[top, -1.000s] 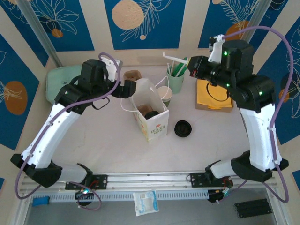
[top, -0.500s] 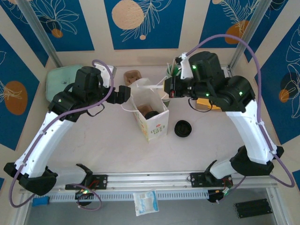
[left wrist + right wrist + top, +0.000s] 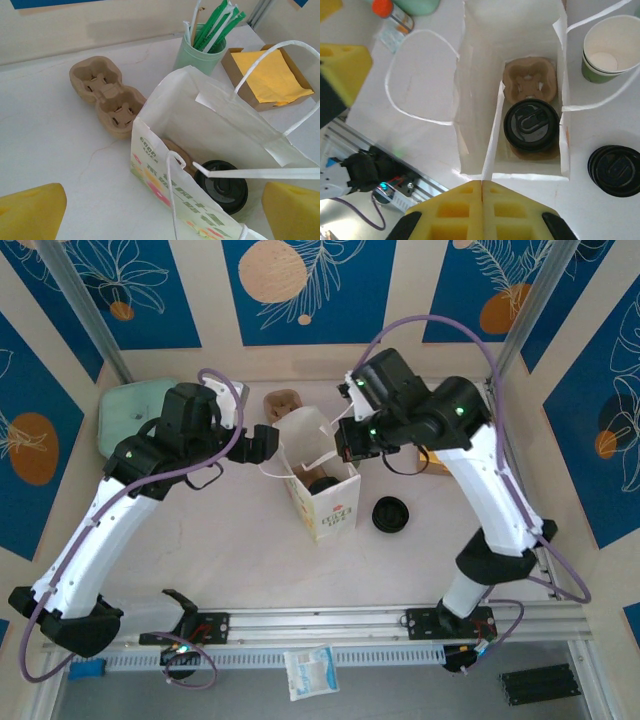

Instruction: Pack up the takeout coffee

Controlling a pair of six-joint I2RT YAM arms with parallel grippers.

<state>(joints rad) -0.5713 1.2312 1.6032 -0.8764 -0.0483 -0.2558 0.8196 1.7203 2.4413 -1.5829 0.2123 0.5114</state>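
- One lidded coffee (image 3: pixel 531 125) stands inside the paper bag (image 3: pixel 470 75).
- We see the right gripper (image 3: pixel 482 200) clamped on a straw (image 3: pixel 260 173) above it.
- We see the left gripper (image 3: pixel 268 442) spread wide beside the paper bag.

A white paper bag (image 3: pixel 200 120) is showing thin, matt, creased walls and round cord handles. Inside it, the takeout coffee (image 3: pixel 531 125) is showing a black plastic lid, smooth, moulded and catching a soft sheen. A brown pulp carrier (image 3: pixel 105 92) is looking rough, fibrous and dull. The pale table (image 3: pixel 50 145) is appearing smooth, with faint marble-like veins. A mint-green cup (image 3: pixel 197 52) is looking smooth and matt. Yellow paper napkins (image 3: pixel 272 75) are lying crisp in a brown cardboard tray (image 3: pixel 239 82). The right gripper (image 3: pixel 482 187) is showing matt, foam-like yellow faces.
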